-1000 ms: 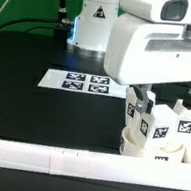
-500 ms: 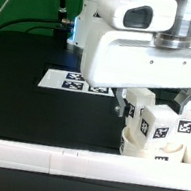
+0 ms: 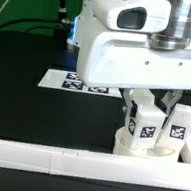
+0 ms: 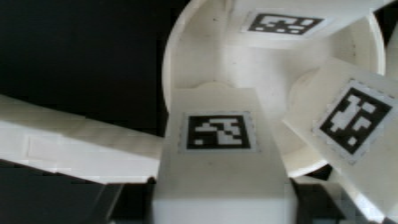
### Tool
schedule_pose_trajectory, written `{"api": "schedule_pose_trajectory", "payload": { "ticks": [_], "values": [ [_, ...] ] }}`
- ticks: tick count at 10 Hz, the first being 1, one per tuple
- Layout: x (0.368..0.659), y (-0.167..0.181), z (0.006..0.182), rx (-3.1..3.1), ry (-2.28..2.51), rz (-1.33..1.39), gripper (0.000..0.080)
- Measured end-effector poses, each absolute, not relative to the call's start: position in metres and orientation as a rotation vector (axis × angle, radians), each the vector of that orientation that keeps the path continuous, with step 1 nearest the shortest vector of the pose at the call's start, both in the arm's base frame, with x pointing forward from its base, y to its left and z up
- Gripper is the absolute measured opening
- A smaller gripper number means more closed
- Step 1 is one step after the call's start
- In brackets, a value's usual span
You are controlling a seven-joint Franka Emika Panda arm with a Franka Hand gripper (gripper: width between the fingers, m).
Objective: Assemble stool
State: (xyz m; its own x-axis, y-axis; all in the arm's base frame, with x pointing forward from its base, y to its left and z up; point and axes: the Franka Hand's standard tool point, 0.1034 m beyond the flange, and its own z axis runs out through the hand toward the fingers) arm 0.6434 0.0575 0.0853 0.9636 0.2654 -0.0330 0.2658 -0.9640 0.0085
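The Panda arm's gripper stands about half closed over the stool parts at the exterior view's right, its dark fingers pinching in on the sides of a tagged leg's top end; whether that leg is truly clamped cannot be told from this side. In the wrist view the same leg fills the space between the jaws, its square black-and-white tag facing the camera, which suggests a grip. The round seat disc rests on the black table, close against the long white rail that runs along the near edge. A second leg stands upright in the seat beside the first. The arm's white housing hides the gripper's upper part. The marker board, partly covered by the arm, lies flat behind the seat. No readable writing shows, only coded tags.
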Motion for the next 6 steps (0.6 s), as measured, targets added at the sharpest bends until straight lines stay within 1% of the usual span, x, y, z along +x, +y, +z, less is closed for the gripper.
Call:
{"api": "schedule_pose_trajectory", "payload": {
  "ticks": [2,6],
  "values": [
    [0.643,0.058,0.085,3.114,0.290,-0.048,0.0336],
    [0.654,0.062,0.084,3.122,-0.304,0.009,0.0336]
  ]
}}
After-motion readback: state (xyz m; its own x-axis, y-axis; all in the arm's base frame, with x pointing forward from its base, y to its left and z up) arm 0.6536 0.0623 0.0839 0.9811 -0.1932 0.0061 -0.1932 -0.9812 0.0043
